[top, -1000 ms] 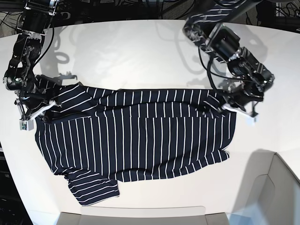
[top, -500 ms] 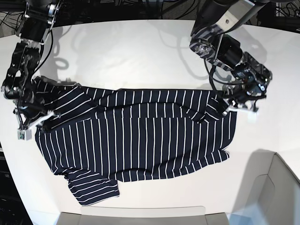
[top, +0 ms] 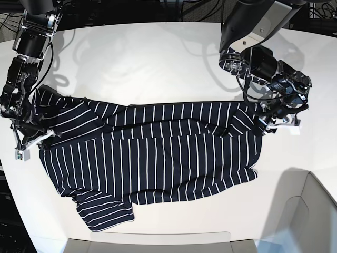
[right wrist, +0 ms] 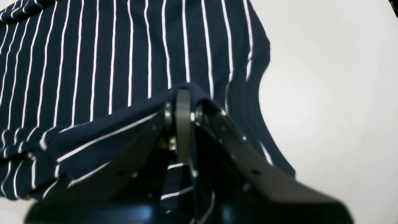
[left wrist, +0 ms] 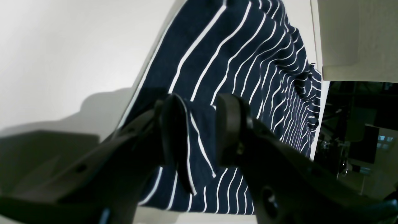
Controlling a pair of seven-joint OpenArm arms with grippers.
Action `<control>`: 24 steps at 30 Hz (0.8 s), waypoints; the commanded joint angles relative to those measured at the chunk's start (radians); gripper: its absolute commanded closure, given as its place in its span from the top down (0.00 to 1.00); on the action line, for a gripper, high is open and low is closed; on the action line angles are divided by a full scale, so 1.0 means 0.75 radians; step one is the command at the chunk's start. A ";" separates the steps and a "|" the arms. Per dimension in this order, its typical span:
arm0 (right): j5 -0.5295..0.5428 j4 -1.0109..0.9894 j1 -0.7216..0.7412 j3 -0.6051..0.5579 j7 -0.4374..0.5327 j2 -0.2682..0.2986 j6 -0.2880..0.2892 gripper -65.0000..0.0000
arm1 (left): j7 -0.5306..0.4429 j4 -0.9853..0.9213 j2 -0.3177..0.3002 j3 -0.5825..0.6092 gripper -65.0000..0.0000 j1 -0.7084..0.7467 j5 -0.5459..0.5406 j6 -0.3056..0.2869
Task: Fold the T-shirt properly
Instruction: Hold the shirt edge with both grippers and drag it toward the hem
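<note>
T-shirt [top: 152, 158] lies spread on the white table [top: 158, 63] between both grippers. Only the wrist views show the grips: the left gripper [left wrist: 199, 130] stands parted around a fabric fold, while the right gripper [right wrist: 183, 124] pinches an edge, both arms angled down.

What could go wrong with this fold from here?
1. The left gripper has its jaws apart with a flap of the T-shirt between them; lifting away might snag and drag that edge, undoing the fold.
2. The right gripper is shut on fabric at the other end. With only one end held, any pull could skew the stripes.
3. The near sleeve lies crumpled, so later folds may come out uneven.
</note>
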 commanded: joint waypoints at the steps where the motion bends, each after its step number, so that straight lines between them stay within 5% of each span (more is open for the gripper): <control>1: 0.019 0.022 0.035 -0.011 0.033 0.026 0.003 0.00 | -0.012 0.017 -0.013 0.002 0.35 -0.052 -0.026 -0.003; 14: 0.019 0.020 0.070 -0.021 0.033 0.026 0.003 0.00 | -0.092 -0.179 -0.169 -0.002 0.35 -0.093 -0.026 -0.003; 24: 0.019 -0.230 0.244 -0.023 0.035 0.026 0.003 0.00 | -0.028 -0.175 -0.173 0.002 0.35 -0.081 -0.026 -0.003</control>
